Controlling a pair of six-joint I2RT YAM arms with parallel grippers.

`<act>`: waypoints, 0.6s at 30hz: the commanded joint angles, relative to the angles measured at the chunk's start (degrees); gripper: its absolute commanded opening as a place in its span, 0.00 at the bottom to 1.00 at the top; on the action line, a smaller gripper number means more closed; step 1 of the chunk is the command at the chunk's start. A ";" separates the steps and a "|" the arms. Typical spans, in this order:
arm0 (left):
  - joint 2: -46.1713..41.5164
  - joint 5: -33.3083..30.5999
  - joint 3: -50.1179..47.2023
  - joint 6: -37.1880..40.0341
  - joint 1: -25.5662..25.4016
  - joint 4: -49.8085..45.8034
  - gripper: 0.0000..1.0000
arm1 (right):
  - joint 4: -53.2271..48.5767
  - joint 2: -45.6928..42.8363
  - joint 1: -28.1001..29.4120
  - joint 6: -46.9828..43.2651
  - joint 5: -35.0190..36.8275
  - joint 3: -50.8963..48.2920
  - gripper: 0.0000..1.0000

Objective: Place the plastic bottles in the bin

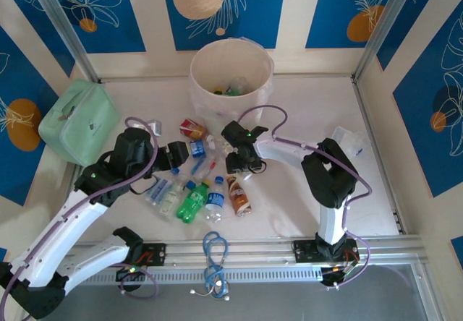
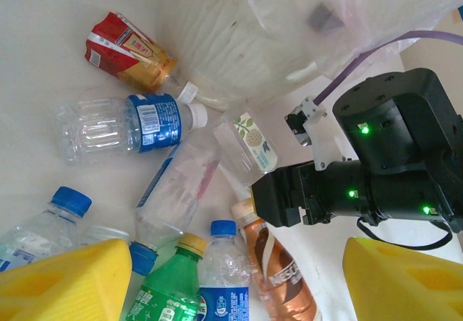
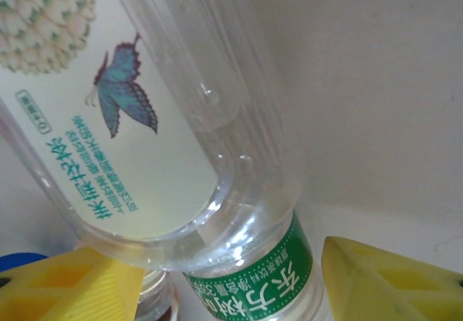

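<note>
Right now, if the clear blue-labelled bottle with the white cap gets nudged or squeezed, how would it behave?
The blue-labelled bottle looks empty, so probably light. It lies on its side on the table, so a push would likely roll it. Its thin ribbed walls may dent under a squeeze.

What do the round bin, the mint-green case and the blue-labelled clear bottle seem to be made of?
The bin: probably rigid plastic, matte cream, lined with thin wrinkled translucent film. The mint-green case: soft fabric or faux leather, judging by its rounded padded edges; which one is unclear. The clear bottle: thin transparent plastic, ribbed and shiny, with a glossy printed label.
</note>
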 commanded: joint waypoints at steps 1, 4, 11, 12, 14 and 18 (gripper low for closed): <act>-0.32 1.03 -0.48 -0.74 0.72 1.01 0.77 | -3.28 2.16 -0.38 0.68 0.39 2.21 0.59; -0.37 1.02 -0.47 -0.74 0.79 1.16 0.77 | -4.09 3.00 -0.40 0.98 -0.01 2.70 0.57; -0.40 1.37 -0.47 -1.04 0.73 1.36 0.77 | -6.27 3.53 0.03 2.09 0.34 3.62 0.52; -0.41 1.38 -0.47 -1.12 0.74 1.44 0.77 | -6.58 3.18 0.02 2.56 0.78 3.33 0.51; -0.41 1.47 -0.41 -1.22 0.76 1.56 0.77 | -6.53 1.87 0.18 3.18 1.23 2.64 0.48; -0.07 1.82 -0.38 -1.21 0.76 1.95 0.77 | -5.94 -1.73 0.69 4.15 2.03 0.24 0.44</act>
